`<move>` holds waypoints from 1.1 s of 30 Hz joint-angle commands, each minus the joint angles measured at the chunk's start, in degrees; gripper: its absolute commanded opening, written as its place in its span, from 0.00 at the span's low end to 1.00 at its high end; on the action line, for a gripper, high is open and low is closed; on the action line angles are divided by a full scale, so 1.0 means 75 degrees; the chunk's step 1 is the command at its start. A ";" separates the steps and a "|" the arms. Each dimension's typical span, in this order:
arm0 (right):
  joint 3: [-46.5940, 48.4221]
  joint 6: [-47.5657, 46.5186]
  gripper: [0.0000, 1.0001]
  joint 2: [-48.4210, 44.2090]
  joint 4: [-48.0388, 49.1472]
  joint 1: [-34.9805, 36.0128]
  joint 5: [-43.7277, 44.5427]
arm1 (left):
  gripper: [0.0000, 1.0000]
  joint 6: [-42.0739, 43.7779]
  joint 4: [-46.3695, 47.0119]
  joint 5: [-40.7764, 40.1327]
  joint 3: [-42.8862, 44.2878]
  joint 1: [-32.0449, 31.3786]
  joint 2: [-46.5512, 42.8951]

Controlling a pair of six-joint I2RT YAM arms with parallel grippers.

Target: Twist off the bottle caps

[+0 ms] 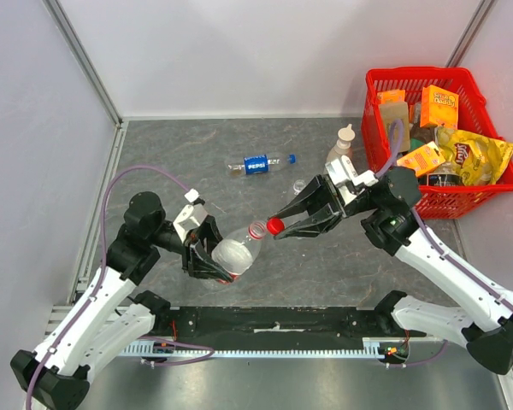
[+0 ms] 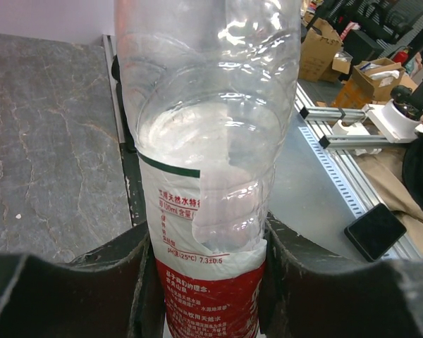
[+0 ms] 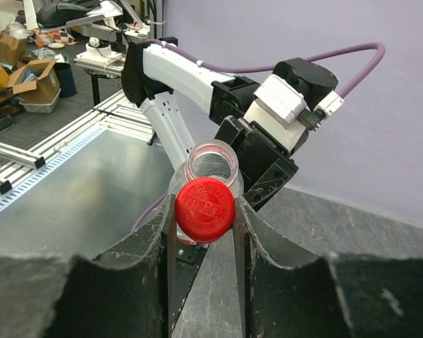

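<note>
Beneath both arms lies a grey counter, mottled like stone and veined with pale cracks, boxed in by plain white walls with metal strips at the corners. Only the wrist views look past its near edge, onto a workshop of aluminium rails and cardboard boxes, with a dark phone-like slab lying to the left tool's right.

The left tool is clenched around the lower body of the red-label bottle, its dark fingers pressed to either side of the label. The bottle tilts neck-first toward the right tool. That tool pinches the red cap between its fingertips; the cap is off the neck, just beside the bottle's open mouth.

Up close, the left wrist view shows thin, clear, ribbed plastic and a white-and-red label with small print. The right wrist view shows raised lettering on the cap's round top.

Only the overhead view shows the other things on the counter. A Pepsi bottle lies on its side with a blue cap at its end. A beige bottle with a pointed top stands beside a red basket of orange boxes and a yellow crisp bag.
</note>
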 commanded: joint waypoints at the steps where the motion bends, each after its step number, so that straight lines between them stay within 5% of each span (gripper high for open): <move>1: -0.0089 -0.0577 0.00 -0.0114 -0.0775 0.0030 0.0132 | 0.14 0.0155 0.0260 -0.0482 -0.0043 0.0026 -0.0174; 24: -0.0183 -0.1598 0.00 0.0107 -0.2406 0.0042 0.1293 | 0.17 0.1562 -0.0419 -0.2977 0.0098 0.0026 -0.0760; 33: -0.0183 -0.1925 0.00 0.1279 -0.3049 0.0205 0.2451 | 0.19 0.1878 -0.0560 -0.5847 0.0063 0.0026 -0.1475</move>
